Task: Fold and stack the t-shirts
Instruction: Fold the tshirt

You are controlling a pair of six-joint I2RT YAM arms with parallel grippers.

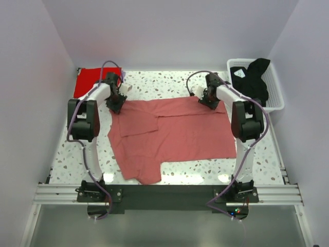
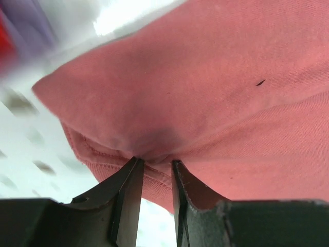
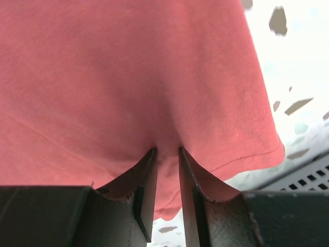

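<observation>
L-gripper (image 2: 156, 161), R-gripper (image 3: 167, 150) on pink tee (image 1: 175, 134)

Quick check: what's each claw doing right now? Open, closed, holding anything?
Left claw: closed, pinching the far edge of the pink t-shirt.
Right claw: closed, pinching the same shirt's far edge.

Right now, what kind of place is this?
Probably a robot lab booth: plain walls box in a speckled table, and a left arm and right arm are bolted to a metal rail at its edge.
</observation>
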